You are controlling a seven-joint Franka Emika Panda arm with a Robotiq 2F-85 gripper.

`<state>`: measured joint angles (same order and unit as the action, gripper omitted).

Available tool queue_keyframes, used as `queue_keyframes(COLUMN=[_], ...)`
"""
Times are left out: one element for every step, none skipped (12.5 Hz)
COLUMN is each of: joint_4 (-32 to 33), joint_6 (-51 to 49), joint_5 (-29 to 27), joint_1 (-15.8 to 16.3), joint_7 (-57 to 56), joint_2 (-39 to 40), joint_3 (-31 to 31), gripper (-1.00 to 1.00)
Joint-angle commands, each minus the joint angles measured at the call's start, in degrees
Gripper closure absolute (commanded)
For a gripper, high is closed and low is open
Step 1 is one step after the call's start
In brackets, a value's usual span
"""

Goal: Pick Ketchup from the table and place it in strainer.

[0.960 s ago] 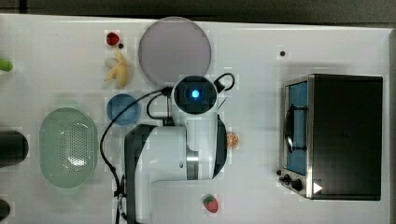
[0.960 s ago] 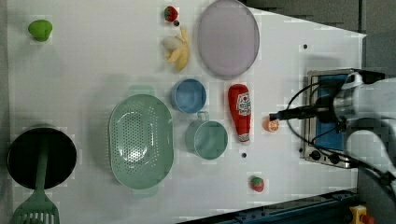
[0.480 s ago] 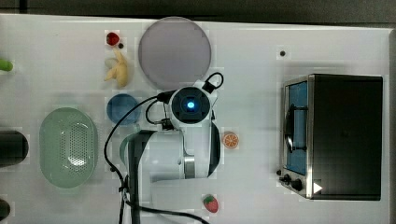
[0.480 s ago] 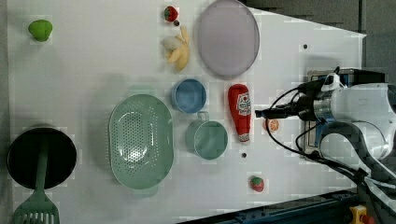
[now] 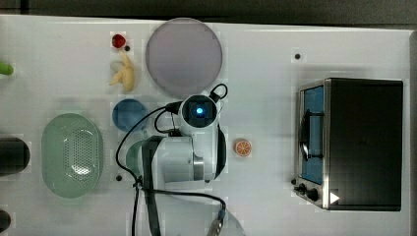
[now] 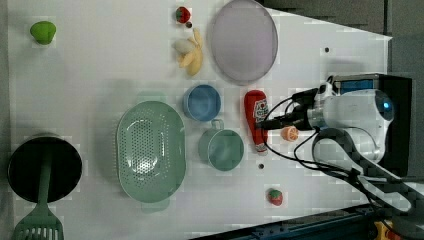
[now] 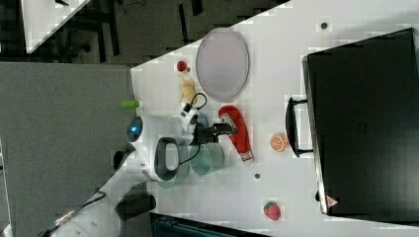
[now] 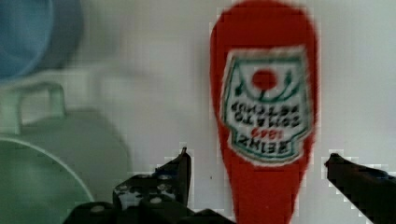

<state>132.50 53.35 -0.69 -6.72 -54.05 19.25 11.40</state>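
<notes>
1. White counter (image 6: 100, 65) fills the left view, with a pale green strainer (image 6: 150, 150) at lower left of the frame.
2. Ketchup (image 6: 255, 119) lies flat near the centre, just right of a teal cup (image 6: 222, 148) and a blue cup (image 6: 202, 102).
3. Robot hand (image 8: 257, 175) hovers open, one finger either side of the bottle's narrow end in the wrist view.
</notes>
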Motion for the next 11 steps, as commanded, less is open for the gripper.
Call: queue_keyframes(joint_4=[-0.8, -0.8, -0.7, -0.8, -0.7, -0.9, -1.0, -0.9, -1.1, -1.2, -1.6], joint_6=[4.6, 6.5, 7.6, 7.7, 7.7, 7.7, 7.7, 7.6, 7.6, 7.2, 6.0], joint_5=[0.2, 0.2, 0.3, 0.3, 0.3, 0.3, 0.3, 0.3, 0.3, 0.2, 0.2], joint_1=[0.1, 0.1, 0.1, 0.2, 0.2, 0.2, 0.2, 0.2, 0.2, 0.2, 0.1], joint_7=[-2.4, -2.4, -2.4, -2.4, -2.2, -2.2, -2.2, -2.1, -2.0, -1.9, -1.4], joint_2=[2.5, 3.7, 4.8, 5.5, 5.9, 5.7, 5.1, 4.5, 3.5, 2.0, -0.2], joint_3=[-0.7, -0.7, -0.8, -0.7, -0.7, -0.7, -0.7, -0.7, -0.6, -0.6, -0.6], gripper=[-1.00, -1.00, -1.00, -0.93, -0.69, -0.43, -0.21, -0.21, -0.21, -0.21, -0.21])
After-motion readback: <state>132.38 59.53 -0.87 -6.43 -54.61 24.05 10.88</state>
